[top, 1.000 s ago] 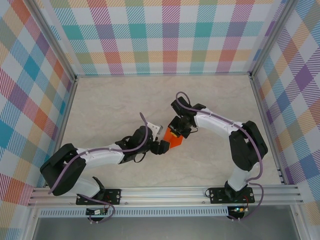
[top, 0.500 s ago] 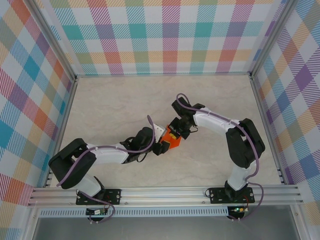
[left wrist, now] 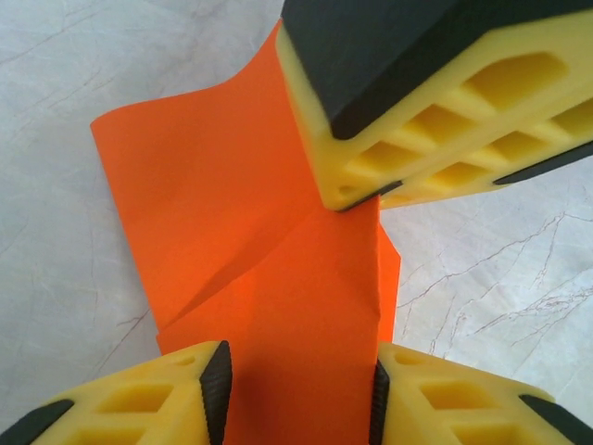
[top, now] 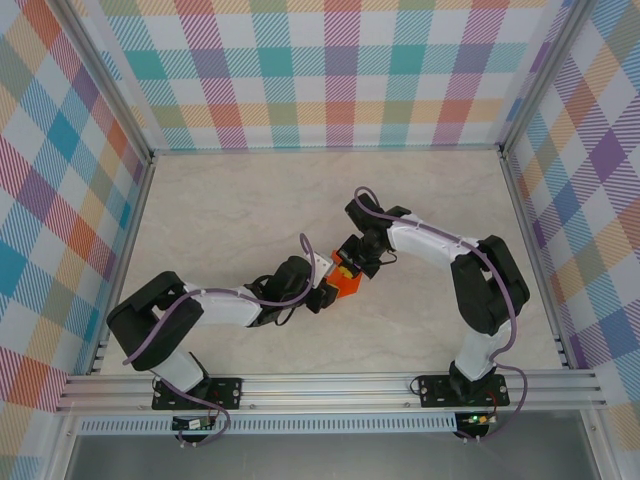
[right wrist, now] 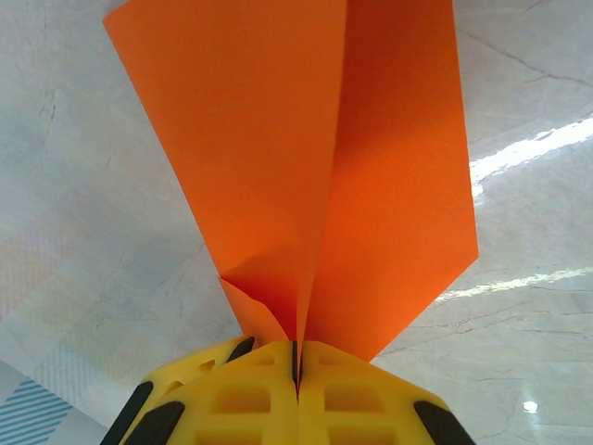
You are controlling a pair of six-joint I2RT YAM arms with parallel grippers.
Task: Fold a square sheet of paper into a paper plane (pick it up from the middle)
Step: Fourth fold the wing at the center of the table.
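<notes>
at 12 o'clock the right gripper (left wrist: 357, 199) clamps the square sheet of paper (left wrist: 222, 204) steady so the left gripper (left wrist: 296, 394), jaws half open, straddles its 6 o'clock end.

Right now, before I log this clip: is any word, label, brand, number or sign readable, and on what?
None to quote: no readable text.
The orange paper is blank on the faces that show.
The plaid walls carry pattern alone, the marble tabletop veins alone.
The small fittings below the arm bases are too small to read.
</notes>
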